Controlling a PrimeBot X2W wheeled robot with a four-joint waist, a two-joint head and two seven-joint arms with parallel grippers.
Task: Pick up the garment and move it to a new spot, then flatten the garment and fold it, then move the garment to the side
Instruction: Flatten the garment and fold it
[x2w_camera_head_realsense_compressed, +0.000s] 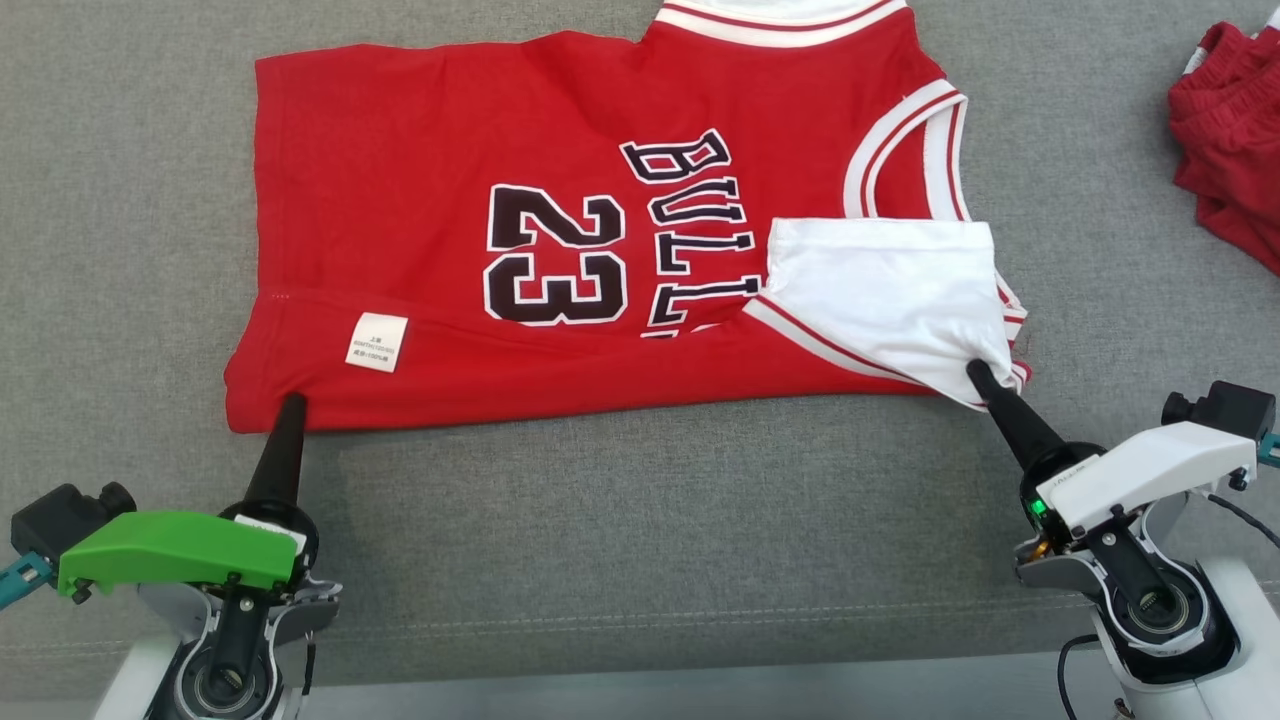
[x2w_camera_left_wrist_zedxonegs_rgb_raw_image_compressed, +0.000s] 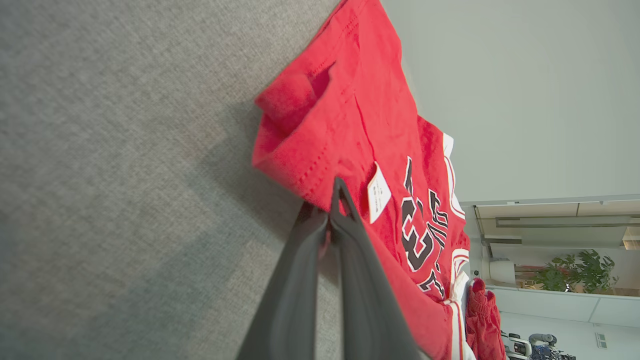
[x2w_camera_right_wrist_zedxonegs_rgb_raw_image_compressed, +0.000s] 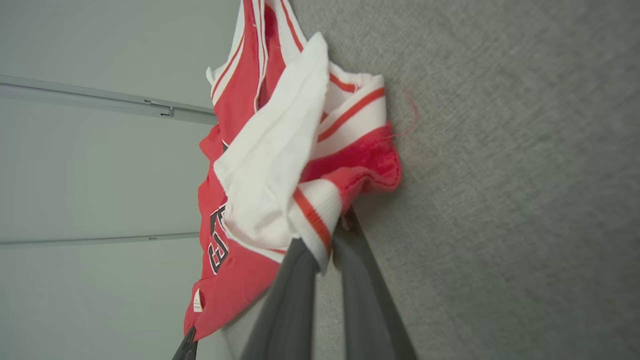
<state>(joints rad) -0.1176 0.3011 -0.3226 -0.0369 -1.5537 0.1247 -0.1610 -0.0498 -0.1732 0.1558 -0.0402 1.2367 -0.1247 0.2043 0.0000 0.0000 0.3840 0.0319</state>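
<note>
Broadly, a grey woven-cloth surface (x2w_camera_head_realsense_compressed: 640, 500) carries the garment (x2w_camera_head_realsense_compressed: 420, 200), a red jersey with black numerals, lying flat across the far middle with its near edge folded over. Both arms reach forward from the near corners, long dark fingers slanting up. The left gripper (x2w_camera_head_realsense_compressed: 292, 400) pinches the hem corner, jaws pressed together. The right gripper (x2w_camera_head_realsense_compressed: 975, 370) pinches the ribbed white-and-red strap below a smooth white flap (x2w_camera_head_realsense_compressed: 890, 290). A small white label (x2w_camera_head_realsense_compressed: 377, 342) sits on the fold.
</note>
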